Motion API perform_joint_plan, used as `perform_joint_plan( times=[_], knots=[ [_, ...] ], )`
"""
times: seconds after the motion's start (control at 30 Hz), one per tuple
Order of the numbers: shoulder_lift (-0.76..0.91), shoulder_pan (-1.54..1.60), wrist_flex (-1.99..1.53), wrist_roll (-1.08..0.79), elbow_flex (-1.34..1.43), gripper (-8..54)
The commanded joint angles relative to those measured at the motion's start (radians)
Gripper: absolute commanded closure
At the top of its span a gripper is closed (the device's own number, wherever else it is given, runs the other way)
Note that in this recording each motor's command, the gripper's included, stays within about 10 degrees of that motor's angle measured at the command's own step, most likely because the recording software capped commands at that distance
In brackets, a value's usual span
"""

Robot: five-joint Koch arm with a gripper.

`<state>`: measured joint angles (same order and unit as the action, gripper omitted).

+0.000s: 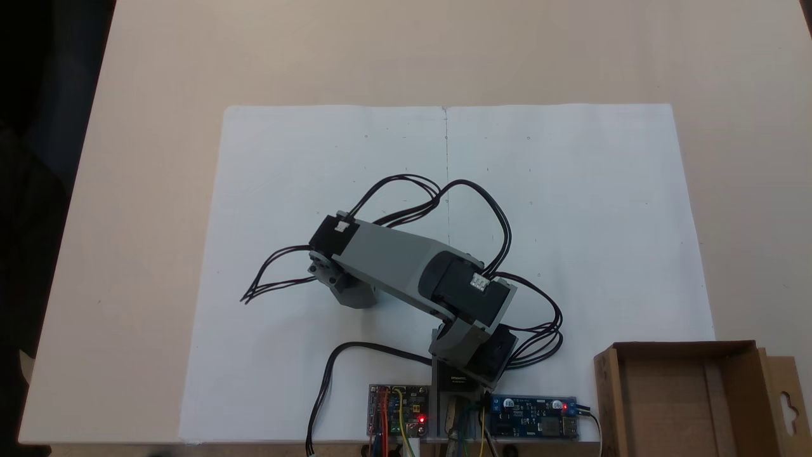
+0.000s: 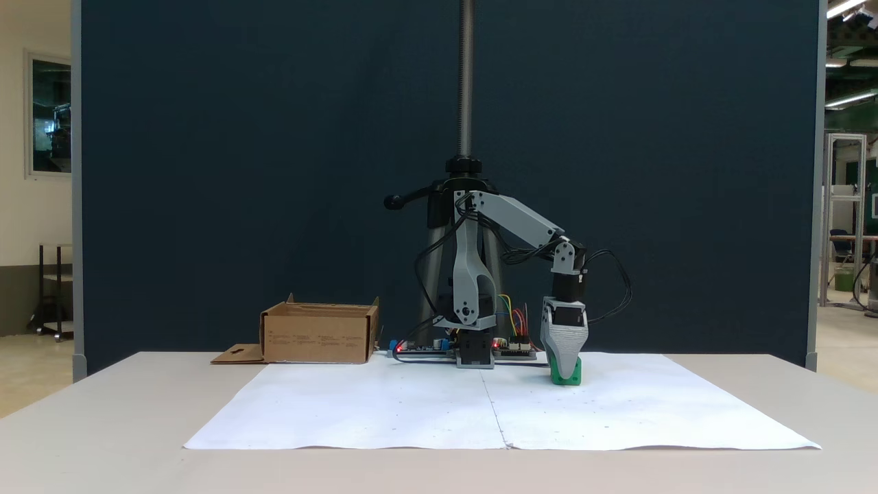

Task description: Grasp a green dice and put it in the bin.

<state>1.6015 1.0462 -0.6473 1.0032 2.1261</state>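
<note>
The green dice (image 2: 568, 374) rests on the white paper, right of the arm's base in a fixed view. My gripper (image 2: 564, 366) points straight down onto it. One broad grey finger (image 2: 564, 339) faces the camera and covers the top of the dice, with the other jaw behind it, so its state cannot be read. In the view from above, the forearm (image 1: 393, 263) and wrist cover both dice and gripper. The bin (image 1: 608, 400), a brown cardboard box with a keyhole flap (image 1: 786, 406), stands at the lower right; from the front, the bin (image 2: 315, 337) is left of the base.
A white paper sheet (image 1: 571, 209) covers the middle of the table. Two circuit boards (image 1: 398, 409) (image 1: 533, 416) with red lights lie beside the arm's base. Black cables (image 1: 273, 279) loop out from the arm. A tripod pole (image 2: 466, 75) rises behind the base.
</note>
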Motion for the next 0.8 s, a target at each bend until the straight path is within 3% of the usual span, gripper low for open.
perform_joint_plan(
  times=[0.0,0.77],
  knots=[
    [0.021,0.002,0.034,0.066,-0.044,7.0],
    [-0.034,0.006,0.067,0.066,-0.026,7.4]
  ],
)
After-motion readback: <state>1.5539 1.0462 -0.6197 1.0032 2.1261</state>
